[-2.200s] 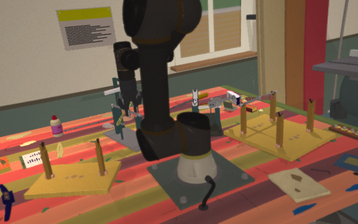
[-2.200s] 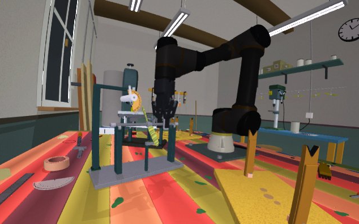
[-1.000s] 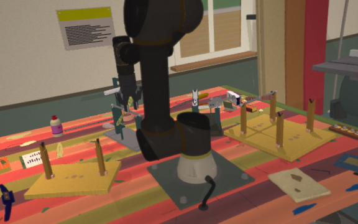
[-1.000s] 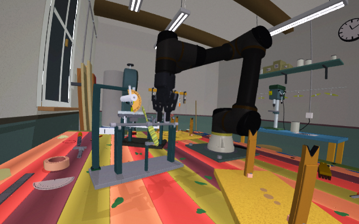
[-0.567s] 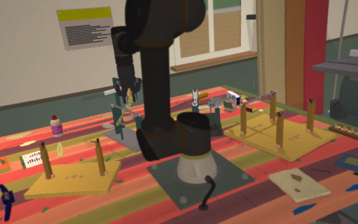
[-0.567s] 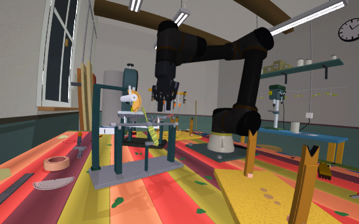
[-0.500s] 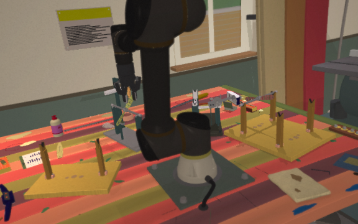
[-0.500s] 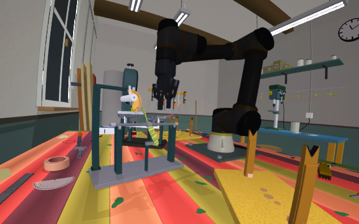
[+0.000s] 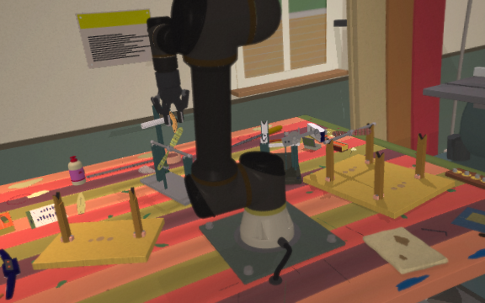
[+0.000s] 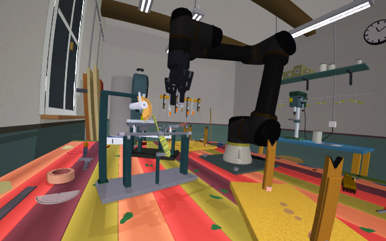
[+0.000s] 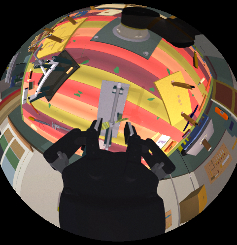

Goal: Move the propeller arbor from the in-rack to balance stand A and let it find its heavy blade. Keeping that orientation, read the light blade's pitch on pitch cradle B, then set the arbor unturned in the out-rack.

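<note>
At the far side of the striped bench the propeller arbor [image 9: 170,148] [image 10: 158,133] [image 11: 113,108] rests across the teal posts of a stand on a grey plate [image 10: 144,184] [image 11: 111,108]. Its yellow-green blades [image 9: 171,148] [image 10: 163,141] hang tilted, close to upright. A tall teal arm on the same stand carries a white roller and an orange protractor dial [image 10: 144,108]. My gripper [image 9: 170,110] [image 10: 176,99] [image 11: 111,128] hangs above the arbor, open and holding nothing.
Two yellow boards with notched wooden posts lie on the bench, one near left [image 9: 99,244] and one right [image 9: 377,181]. A second stand on a dark plate [image 11: 54,73] stands behind the arm's base [image 9: 263,227]. Small tools, a tape roll [image 10: 61,175] and a bottle [image 9: 76,170] lie about.
</note>
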